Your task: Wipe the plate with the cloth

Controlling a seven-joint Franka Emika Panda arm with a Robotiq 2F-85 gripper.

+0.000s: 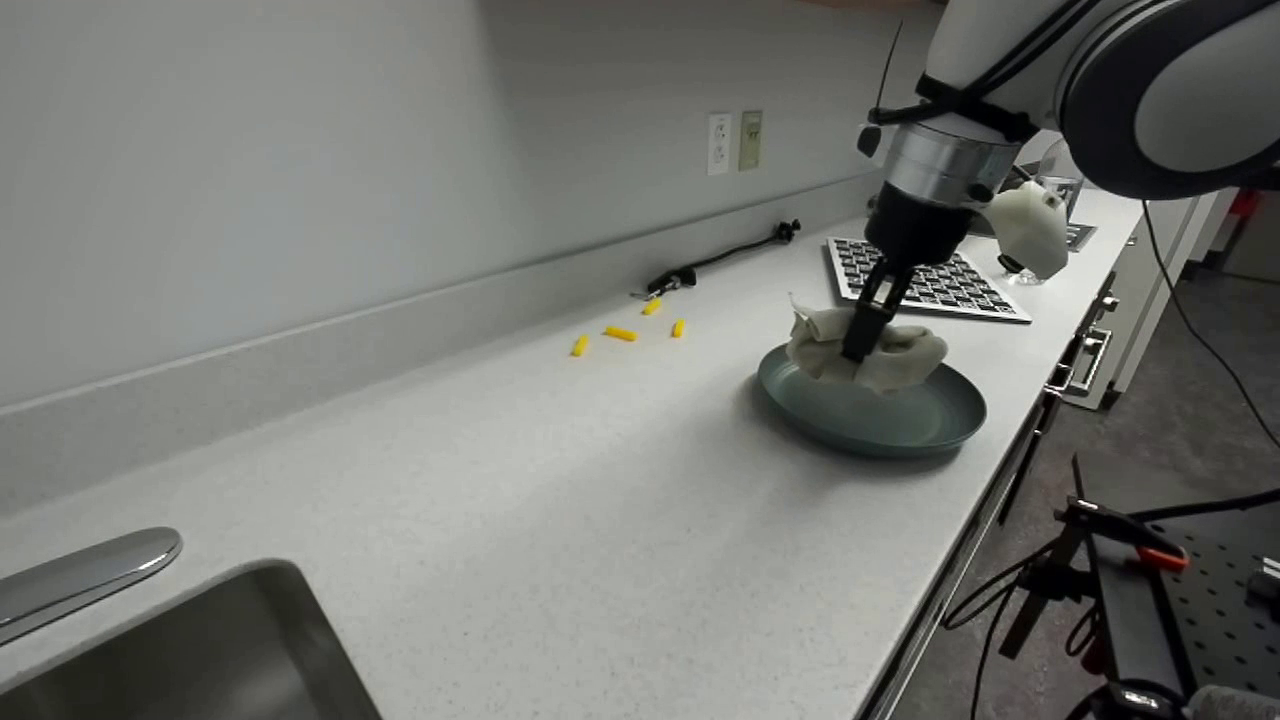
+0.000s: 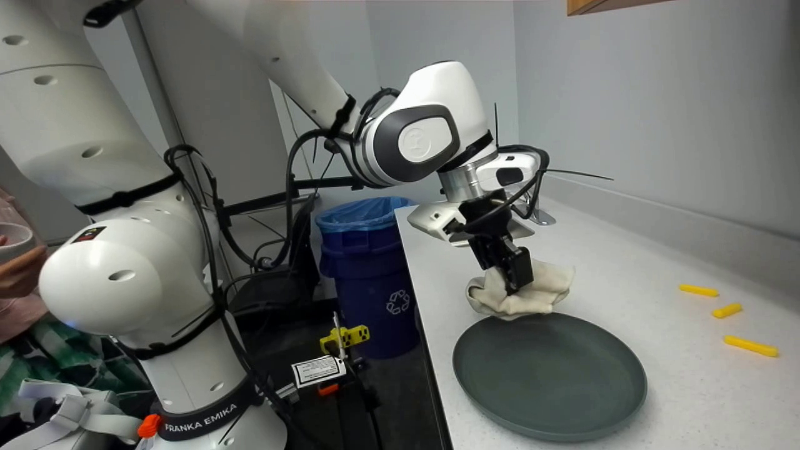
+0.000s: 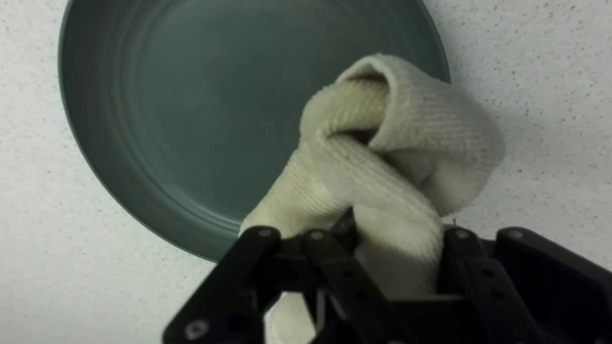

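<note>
The plate (image 1: 870, 425) is round and dark grey-green and lies on the white counter. It also shows in an exterior view (image 2: 550, 381) and in the wrist view (image 3: 215, 95). The cream, ribbed cloth (image 1: 912, 358) is bunched up; it also shows in an exterior view (image 2: 550, 286) and in the wrist view (image 3: 406, 119). My gripper (image 1: 862, 340) points down, shut on the cloth; the wrist view shows its fingers (image 3: 394, 234) with cloth between them. The cloth hangs over one edge of the plate and partly beyond it. I cannot tell whether it touches the plate.
Several yellow sticks (image 1: 620, 333) lie near the wall. A black cable device (image 1: 675, 278) lies against the backsplash. A black-and-white grid panel (image 1: 950, 285) lies behind the plate. A sink (image 1: 250, 640) is at the counter's near end. A blue bin (image 2: 369, 275) stands beside the counter.
</note>
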